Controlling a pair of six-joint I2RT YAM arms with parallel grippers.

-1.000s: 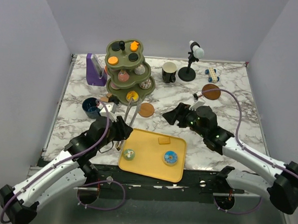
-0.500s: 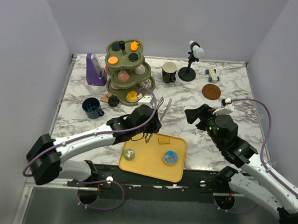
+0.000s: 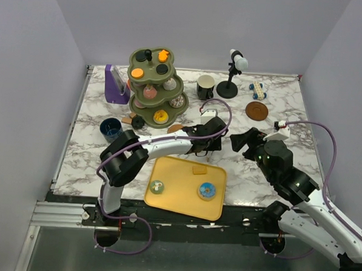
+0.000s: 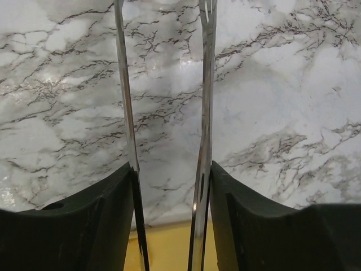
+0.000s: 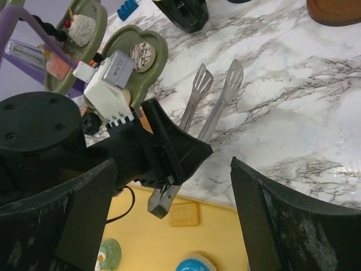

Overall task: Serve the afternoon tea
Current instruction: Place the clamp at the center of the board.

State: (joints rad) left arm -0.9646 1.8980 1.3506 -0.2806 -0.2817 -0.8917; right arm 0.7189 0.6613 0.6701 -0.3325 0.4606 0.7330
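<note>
Well, start at the left of the top view. The purple wedge holder (image 3: 115, 85) stands at the far-left edge of the marble table (image 3: 83, 148), and the dark-blue mug (image 3: 110, 129) sits nearer you, apart from it. Beside them, the olive-green three-tier stand (image 3: 153, 85) carries small toy sweets on every tier, with a yellow doughnut (image 3: 161, 116) on the lowest.

Your left arm reaches across the middle of the table. The left gripper (image 4: 169, 169) is clamped around a pair of metal tongs (image 4: 206, 84), whose blades stand apart over bare marble with nothing between them. A round brown coaster (image 3: 176, 128) peeks out from behind that arm.

Nearer you lies the yellow tray (image 3: 177, 199). It holds a pale-green round sweet (image 3: 158, 186), a tan biscuit (image 3: 198, 170) and a blue doughnut (image 3: 206, 190).

At the back, the black cream-lined mug (image 3: 205, 87) stands upright to the right of the tiered stand, with the black stand with a white ball top (image 3: 233, 74) beside it.

Your right gripper (image 3: 241, 140) hovers just right of the left one, its jaws spread wide and empty. Its wrist view looks straight at the tips of the tongs. A second coaster (image 3: 256, 110) lies well apart at the far right, near a small blue-and-white toy (image 3: 257, 87).
</note>
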